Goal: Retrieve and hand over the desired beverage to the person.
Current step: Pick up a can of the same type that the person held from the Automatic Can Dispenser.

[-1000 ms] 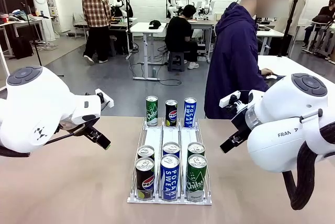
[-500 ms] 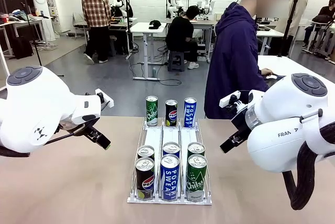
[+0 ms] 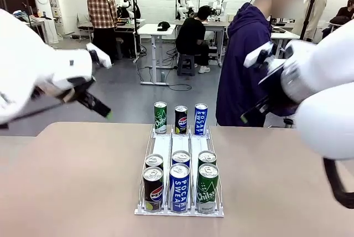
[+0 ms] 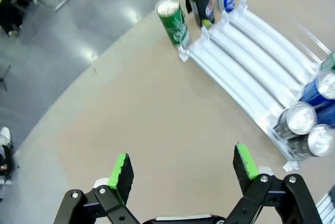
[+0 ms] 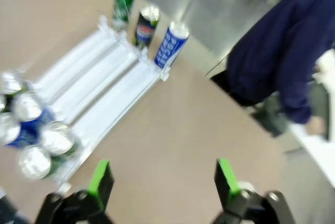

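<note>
beverages sit in a white rack point(image 3: 166, 144) mid table point(image 3: 77, 181). far end, nearest the person: one green can point(image 3: 160, 117), one pepsi can point(image 3: 181, 119), one pocari sweat can point(image 3: 200, 118), each upright at its lane's end. near end: a tight cluster of six cans point(image 3: 179, 176) in two rows, same three kinds, touching. lanes between are bare. nothing picked yet, and can't tell which drink is wanted: person point(image 3: 243, 65) stands side-on at the far edge, no pointing hand seen. left gripper point(image 4: 182, 165) released, pads wide apart, nothing between, up over bare table left of the rack. right gripper point(image 5: 163, 176) spread wide too, empty, high on the rack's right side, view blurred. judgement: step in hand is raising both empty arms. to pick a can well: get a clear cue first, use the arm on that can's side, come down square with jaws straddling the can mid-body, close gently so it likely won't dent, lift straight up before carrying it to the person. near cluster is tight, fingers could knock neighbours
</note>
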